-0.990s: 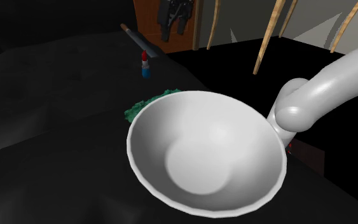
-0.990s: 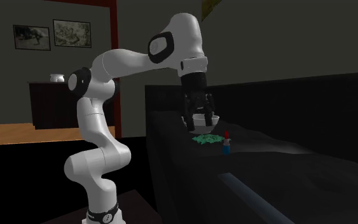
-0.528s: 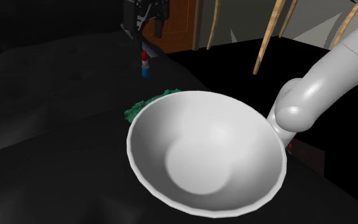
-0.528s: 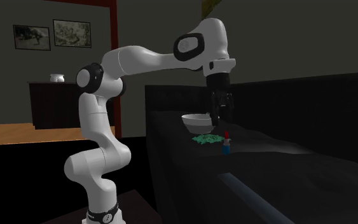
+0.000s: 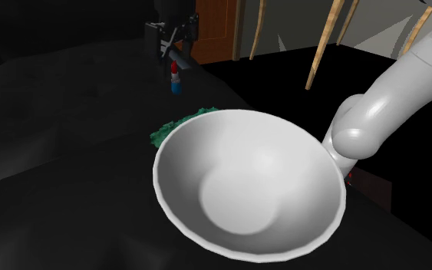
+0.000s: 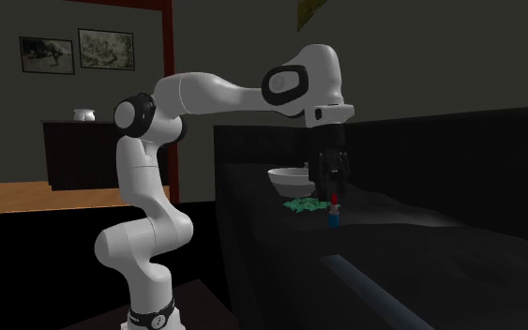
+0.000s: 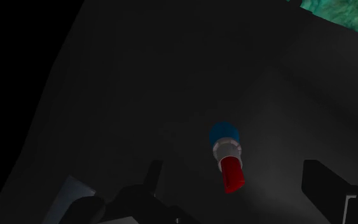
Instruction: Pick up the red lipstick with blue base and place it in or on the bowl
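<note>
The lipstick stands upright on a dark cushioned surface, red on top with a silver band and a blue base. My black gripper hangs straight above it, open. In the wrist view the lipstick rises between the gripper fingers, and neither finger touches it. The white bowl sits nearer the camera in the shoulder view, with nothing in it. In the second exterior view the gripper is just over the lipstick, to the right of the bowl.
A crumpled green cloth lies between bowl and lipstick, partly under the bowl's rim. A brown door and slanted wooden poles stand behind. The white arm crosses the shoulder view's right. A black area lies beyond the surface's edge.
The gripper moved across to the lipstick, and came down over it. It stayed open. Lipstick and bowl have not moved.
</note>
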Tool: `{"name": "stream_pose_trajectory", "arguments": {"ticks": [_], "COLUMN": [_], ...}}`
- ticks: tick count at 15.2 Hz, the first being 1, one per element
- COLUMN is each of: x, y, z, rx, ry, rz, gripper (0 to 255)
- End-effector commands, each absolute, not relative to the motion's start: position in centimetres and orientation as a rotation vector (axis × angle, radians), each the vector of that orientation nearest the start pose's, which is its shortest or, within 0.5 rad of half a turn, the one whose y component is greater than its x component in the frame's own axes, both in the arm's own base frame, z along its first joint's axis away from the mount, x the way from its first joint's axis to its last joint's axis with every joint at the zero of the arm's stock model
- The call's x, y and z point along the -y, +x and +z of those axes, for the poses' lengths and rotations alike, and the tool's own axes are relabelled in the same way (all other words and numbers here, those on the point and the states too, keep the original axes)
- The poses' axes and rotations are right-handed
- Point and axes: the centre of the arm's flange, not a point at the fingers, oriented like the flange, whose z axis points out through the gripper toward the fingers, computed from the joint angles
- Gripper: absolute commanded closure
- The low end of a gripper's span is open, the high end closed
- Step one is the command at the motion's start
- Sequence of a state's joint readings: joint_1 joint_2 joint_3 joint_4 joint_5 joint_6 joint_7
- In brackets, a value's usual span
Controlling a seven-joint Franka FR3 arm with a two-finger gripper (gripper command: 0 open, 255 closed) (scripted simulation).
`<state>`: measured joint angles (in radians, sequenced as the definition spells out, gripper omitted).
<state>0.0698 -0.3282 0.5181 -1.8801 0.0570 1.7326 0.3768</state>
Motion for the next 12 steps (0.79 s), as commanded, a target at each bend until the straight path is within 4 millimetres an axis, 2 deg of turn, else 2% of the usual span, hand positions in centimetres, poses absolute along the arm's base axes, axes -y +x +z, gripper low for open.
{"name": "stream_pose_trajectory", "arguments": {"ticks": [1, 7, 8, 12], "x": [-30.17, -30.17, -30.17, -30.17], "y": [37.50, 37.50, 37.50, 37.50], "z": [63.11, 63.11, 63.11, 63.11], "rx": [0.306, 0.306, 0.306, 0.306], "ry": [-3.143, -3.143, -3.143, -3.143], "rz": [-0.272, -0.272, -0.272, -0.272], "gripper": [0, 0, 255, 255]}}
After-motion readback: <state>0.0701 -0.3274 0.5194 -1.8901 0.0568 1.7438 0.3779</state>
